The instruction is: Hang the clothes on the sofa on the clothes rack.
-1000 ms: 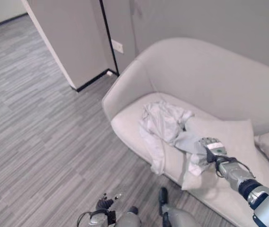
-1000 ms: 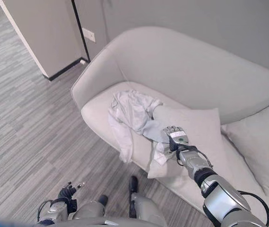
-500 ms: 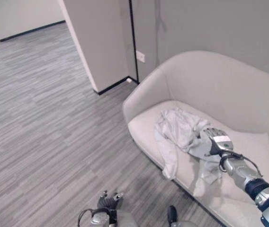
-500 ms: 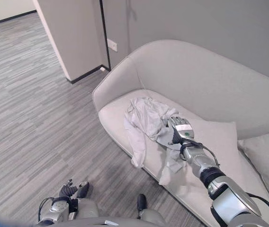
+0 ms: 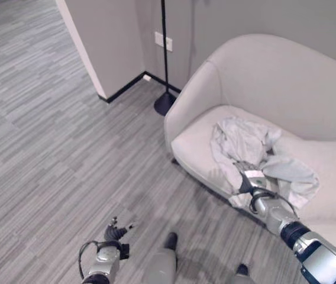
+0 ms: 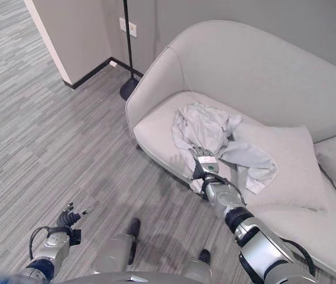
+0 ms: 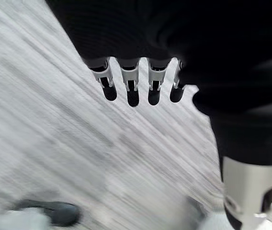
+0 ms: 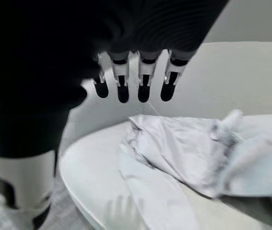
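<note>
A pale, crumpled garment [image 6: 206,133] of thin, wrinkled cloth lies heaped on the seat of a light grey sofa [image 6: 257,71], whose smooth, rounded back curves round into a low arm. Part of the cloth spreads over a flat, soft cushion [image 6: 292,160] beside it, and one strip hangs down over the front edge of the seat.

The right hand [image 6: 205,166] hovers at the front edge of the seat, just by the hanging cloth. In its wrist view its fingers [image 8: 121,81] are straight and slightly spread, holding nothing, with the garment lying past them.

The left hand [image 5: 116,232] hangs low over the floor [image 5: 49,130], which is laid in grey, streaked planks; its fingers are relaxed and empty.

A thin black pole on a round, dark base [image 5: 164,105] stands on the floor beside the sofa's arm, near a plain wall corner with a dark skirting.
</note>
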`<state>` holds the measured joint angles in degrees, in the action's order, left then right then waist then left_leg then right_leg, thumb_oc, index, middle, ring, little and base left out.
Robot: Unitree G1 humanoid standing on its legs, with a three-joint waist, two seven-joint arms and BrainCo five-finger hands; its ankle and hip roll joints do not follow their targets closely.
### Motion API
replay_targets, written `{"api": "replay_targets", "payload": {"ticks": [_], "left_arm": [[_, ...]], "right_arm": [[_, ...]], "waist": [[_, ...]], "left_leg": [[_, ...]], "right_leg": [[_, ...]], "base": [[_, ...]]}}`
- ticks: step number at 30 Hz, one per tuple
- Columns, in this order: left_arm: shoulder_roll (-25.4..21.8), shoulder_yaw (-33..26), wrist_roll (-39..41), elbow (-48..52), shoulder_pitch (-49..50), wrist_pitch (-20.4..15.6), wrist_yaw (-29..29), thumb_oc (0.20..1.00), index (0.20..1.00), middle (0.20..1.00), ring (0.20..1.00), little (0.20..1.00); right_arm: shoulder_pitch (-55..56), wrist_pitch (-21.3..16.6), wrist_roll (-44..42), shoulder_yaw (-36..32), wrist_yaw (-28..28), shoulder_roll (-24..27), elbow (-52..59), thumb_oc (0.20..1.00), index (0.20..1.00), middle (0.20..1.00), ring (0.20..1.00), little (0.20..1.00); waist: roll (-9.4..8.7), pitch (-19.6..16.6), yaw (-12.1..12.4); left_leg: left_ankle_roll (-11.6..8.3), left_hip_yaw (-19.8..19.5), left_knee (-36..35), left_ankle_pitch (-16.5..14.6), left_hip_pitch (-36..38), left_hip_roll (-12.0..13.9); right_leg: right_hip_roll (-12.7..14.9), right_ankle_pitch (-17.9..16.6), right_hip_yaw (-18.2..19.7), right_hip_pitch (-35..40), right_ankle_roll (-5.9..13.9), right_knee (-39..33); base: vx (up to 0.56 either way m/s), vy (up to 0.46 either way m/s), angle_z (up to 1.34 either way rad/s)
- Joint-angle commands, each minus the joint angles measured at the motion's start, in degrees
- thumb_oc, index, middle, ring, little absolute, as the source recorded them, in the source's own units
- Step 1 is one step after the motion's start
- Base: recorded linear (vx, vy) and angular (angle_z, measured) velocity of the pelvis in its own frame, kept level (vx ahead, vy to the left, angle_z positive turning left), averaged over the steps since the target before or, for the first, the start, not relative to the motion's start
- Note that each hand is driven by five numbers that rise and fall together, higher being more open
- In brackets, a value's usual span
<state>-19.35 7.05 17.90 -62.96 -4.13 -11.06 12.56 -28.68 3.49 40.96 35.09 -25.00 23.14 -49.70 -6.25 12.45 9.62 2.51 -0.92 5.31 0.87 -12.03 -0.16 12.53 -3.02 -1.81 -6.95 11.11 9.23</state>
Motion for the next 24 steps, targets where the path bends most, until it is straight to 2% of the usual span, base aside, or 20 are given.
{"api": "replay_targets", "payload": {"ticks": [1, 3, 6, 11, 12, 13, 14, 16, 18, 19, 20, 22, 24], "left_arm": [[0.5, -0.1, -0.3, -1.0, 1.1, -0.7, -0.9, 1.000, 1.000, 1.000, 1.000, 1.000], [1.0, -0.1, -1.3, -1.9, 0.9, -0.8, -1.2, 1.000, 1.000, 1.000, 1.000, 1.000], [2.4, 1.3, -1.8, -1.1, -0.3, -1.0, -1.3, 1.000, 1.000, 1.000, 1.000, 1.000], [4.5, 3.4, -2.0, 0.4, -1.7, -1.4, -1.2, 1.000, 1.000, 1.000, 1.000, 1.000], [5.3, 4.3, -2.3, 1.9, -1.7, -1.7, -1.4, 1.000, 1.000, 1.000, 1.000, 1.000], [5.3, 4.3, -2.3, 2.0, -1.6, -1.6, -1.4, 1.000, 1.000, 1.000, 1.000, 1.000], [6.2, 4.9, -1.8, 3.2, -0.7, -1.8, -1.6, 1.000, 1.000, 1.000, 1.000, 1.000], [6.5, 5.2, -1.6, 3.7, -0.5, -1.8, -1.8, 1.000, 1.000, 1.000, 1.000, 1.000], [7.3, 6.6, -1.8, 5.9, -0.1, -1.8, -2.2, 1.000, 1.000, 1.000, 1.000, 1.000], [7.3, 6.6, -1.8, 6.0, 0.0, -1.8, -2.2, 1.000, 1.000, 1.000, 1.000, 1.000], [7.6, 7.4, -1.6, 7.4, 0.0, -1.9, -2.0, 1.000, 1.000, 1.000, 1.000, 1.000], [7.7, 7.8, -1.1, 8.3, 0.1, -2.0, -1.8, 1.000, 1.000, 1.000, 1.000, 1.000], [7.5, 8.8, 1.1, 12.3, 0.6, -2.6, -2.0, 1.000, 1.000, 1.000, 1.000, 1.000]], "right_arm": [[-1.1, -0.1, -1.6, -0.7, -2.6, 4.8, 2.3, 1.000, 1.000, 1.000, 1.000, 1.000], [-0.6, -1.2, -2.0, 0.0, -2.8, 5.3, 2.1, 1.000, 1.000, 1.000, 1.000, 1.000], [0.4, -1.8, -2.5, 0.0, -2.9, 5.9, 3.1, 1.000, 1.000, 1.000, 1.000, 1.000], [1.4, -2.2, -2.9, 0.2, -2.4, 5.5, 4.2, 1.000, 1.000, 1.000, 1.000, 1.000], [2.7, -2.6, -2.8, 0.5, -2.0, 4.7, 4.3, 1.000, 1.000, 1.000, 1.000, 1.000], [2.7, -2.6, -2.8, 0.5, -2.0, 4.7, 4.4, 1.000, 1.000, 1.000, 1.000, 1.000], [4.3, -2.9, -2.2, 0.6, -1.5, 4.8, 5.9, 1.000, 1.000, 1.000, 1.000, 1.000], [5.1, -3.0, -2.0, 0.4, -1.5, 4.9, 6.7, 1.000, 1.000, 1.000, 1.000, 1.000], [6.3, -3.3, -1.1, -0.1, -1.9, 6.2, 9.9, 1.000, 1.000, 1.000, 1.000, 1.000], [6.4, -3.3, -1.1, -0.2, -1.8, 6.3, 10.0, 1.000, 1.000, 1.000, 1.000, 1.000], [6.7, -3.3, -1.1, -0.7, -2.4, 7.3, 11.6, 1.000, 1.000, 1.000, 1.000, 1.000], [6.8, -3.1, -1.1, -0.9, -2.6, 7.9, 12.2, 1.000, 1.000, 1.000, 1.000, 1.000], [5.7, -3.3, -1.0, -0.7, -2.7, 9.0, 13.4, 1.000, 1.000, 1.000, 1.000, 1.000]], "waist": [[-1.63, -2.0, -1.0], [-2.21, -1.6, -1.7], [-2.12, -1.1, -3.1], [-2.12, -1.4, -3.7], [-2.26, -2.1, -4.1], [-2.23, -2.1, -4.1], [-2.38, -2.6, -4.6], [-2.33, -2.6, -4.6], [-3.00, -2.1, -4.6], [-2.85, -2.0, -4.6], [-2.84, -1.8, -4.3], [-2.65, -1.7, -4.2], [-2.49, -2.1, -3.1]], "left_leg": [[-2.37, -1.4, -2.8, -0.5, 1.7, 0.8], [-2.07, -0.2, -4.0, -0.5, 4.0, -0.4], [-1.68, 0.2, -4.1, -1.0, 5.4, -1.5], [-1.43, 0.9, -3.4, -2.0, 6.2, -2.1], [-1.62, 0.8, -2.0, -3.6, 7.0, -2.2], [-1.63, 0.8, -1.9, -3.8, 7.0, -2.2], [-2.00, 1.0, 0.9, -5.6, 7.5, -2.4], [-2.32, 1.1, 3.2, -6.5, 7.3, -2.5], [-3.72, 1.6, 15.8, -5.1, 3.1, -2.1], [-3.79, 1.6, 16.6, -5.4, 2.7, -2.0], [-3.80, 0.1, 22.9, -2.2, -1.0, -1.9], [-3.49, -0.5, 24.2, -1.7, -2.8, -1.7], [-2.66, -1.7, 19.6, -2.0, -5.9, -1.2]], "right_leg": [[-5.6, -2.1, -1.3, 1.8, -4.74, -6.7], [-9.6, -1.3, -1.8, 1.0, -5.62, -6.5], [-12.6, -0.7, -0.6, 0.2, -6.58, -5.7], [-12.8, -0.1, -1.3, 1.2, -7.72, -5.9], [-12.9, 0.1, -0.9, 1.7, -7.96, -6.2], [-12.9, 0.1, -0.9, 1.8, -7.96, -6.2], [-12.8, 0.0, -0.3, 2.7, -8.15, -7.0], [-12.9, -0.1, 0.0, 3.5, -8.33, -7.7], [-12.9, -0.4, 1.1, 6.4, -9.59, -9.1], [-13.0, -0.4, 1.0, 6.4, -9.63, -9.1], [-13.5, 0.1, 1.7, 8.1, -10.44, -9.5], [-13.6, 0.5, 2.1, 8.7, -10.52, -9.6], [-13.5, 2.1, 3.3, 10.3, -10.36, -9.6]], "base": [[0.06, 0.099, -0.50], [0.08, 0.115, -0.48], [0.06, 0.078, -0.30], [0.07, -0.030, -0.09], [0.12, -0.050, -0.06], [0.25, -0.112, -0.01], [0.13, -0.061, -0.03], [0.17, -0.091, -0.03], [0.17, -0.110, 0.00], [0.14, -0.074, 0.03], [0.14, -0.052, -0.01], [0.16, -0.022, -0.17], [0.18, 0.033, -0.23]]}}
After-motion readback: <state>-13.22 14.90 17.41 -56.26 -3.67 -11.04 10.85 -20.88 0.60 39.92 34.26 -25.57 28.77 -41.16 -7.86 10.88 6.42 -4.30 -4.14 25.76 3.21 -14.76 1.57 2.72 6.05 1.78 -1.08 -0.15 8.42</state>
